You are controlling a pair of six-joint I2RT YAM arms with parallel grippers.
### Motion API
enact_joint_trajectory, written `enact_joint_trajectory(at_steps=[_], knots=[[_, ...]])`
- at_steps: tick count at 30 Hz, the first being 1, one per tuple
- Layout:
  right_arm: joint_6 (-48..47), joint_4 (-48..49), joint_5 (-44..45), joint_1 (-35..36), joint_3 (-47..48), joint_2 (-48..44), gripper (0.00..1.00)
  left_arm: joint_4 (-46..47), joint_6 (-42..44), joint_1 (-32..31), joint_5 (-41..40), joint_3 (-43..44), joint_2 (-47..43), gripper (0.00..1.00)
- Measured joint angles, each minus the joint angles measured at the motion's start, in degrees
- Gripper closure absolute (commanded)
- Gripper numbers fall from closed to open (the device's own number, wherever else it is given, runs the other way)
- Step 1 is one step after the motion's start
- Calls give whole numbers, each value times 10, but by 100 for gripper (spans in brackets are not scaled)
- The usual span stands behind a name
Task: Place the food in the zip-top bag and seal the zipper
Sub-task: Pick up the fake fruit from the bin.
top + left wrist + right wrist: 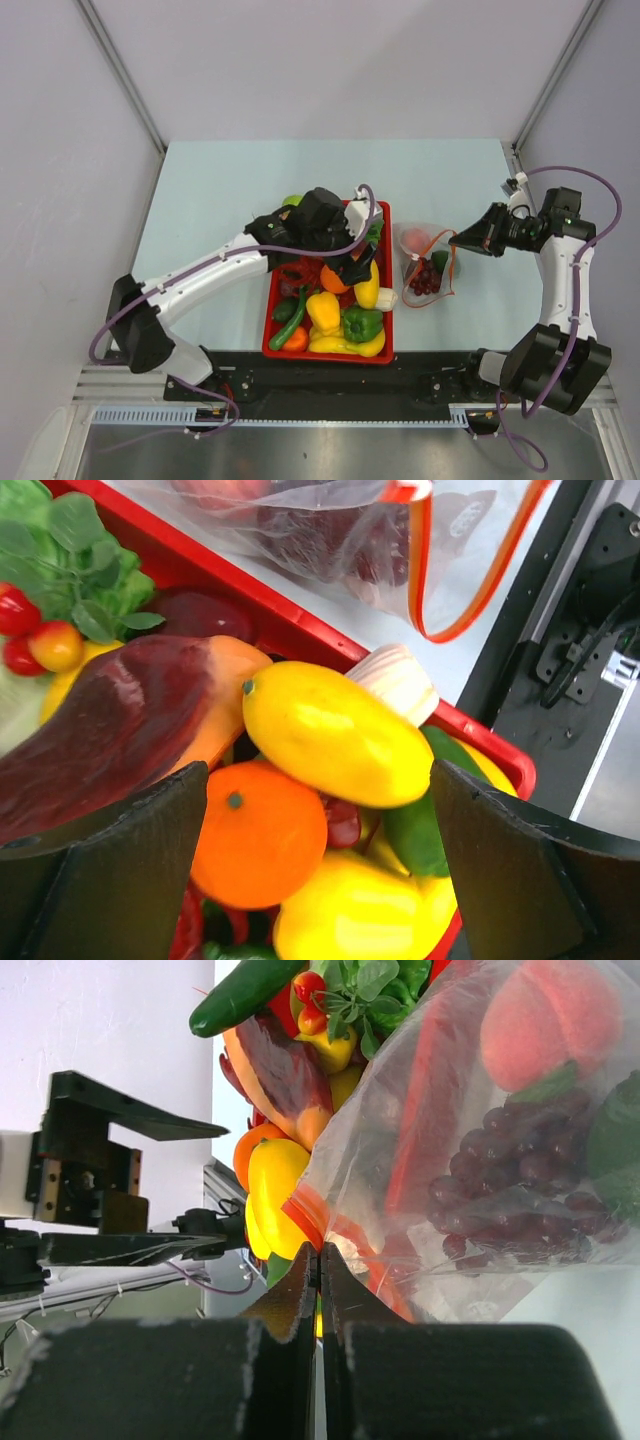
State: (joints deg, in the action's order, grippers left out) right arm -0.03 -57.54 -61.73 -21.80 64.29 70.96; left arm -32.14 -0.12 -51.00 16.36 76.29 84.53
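The clear zip-top bag [428,262] lies right of the red tray [385,215]. It holds a pink peach [540,1020], purple grapes [500,1170] and a dark green piece [612,1150]. My right gripper [458,241] is shut on the bag's mouth edge, at the orange-red zipper [310,1215]. My left gripper [355,262] is open and empty, low over the tray. An orange [258,832] and a yellow lemon [335,730] lie between and just ahead of its fingers [110,870]. The bag's mouth [425,580] gapes open beyond the tray rim.
The tray also holds a red lobster [300,274], yellow peppers [323,312], a green pepper [362,323], a cucumber [287,318], a white ribbed piece [398,678] and leafy greens [85,540]. A black rail [330,375] runs along the near edge.
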Motion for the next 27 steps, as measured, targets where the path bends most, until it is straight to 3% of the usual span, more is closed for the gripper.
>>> enact_joint_trajectory(at_steps=[17,24,27], knots=[[0,0,9,7,0,-4,100,20,-100,-17,-20,5,95,5],[0,0,9,7,0,-4,100,18,-122,-17,5,25,117,21],[0,0,9,7,0,-4,100,16,-128,-17,16,32,120,35]])
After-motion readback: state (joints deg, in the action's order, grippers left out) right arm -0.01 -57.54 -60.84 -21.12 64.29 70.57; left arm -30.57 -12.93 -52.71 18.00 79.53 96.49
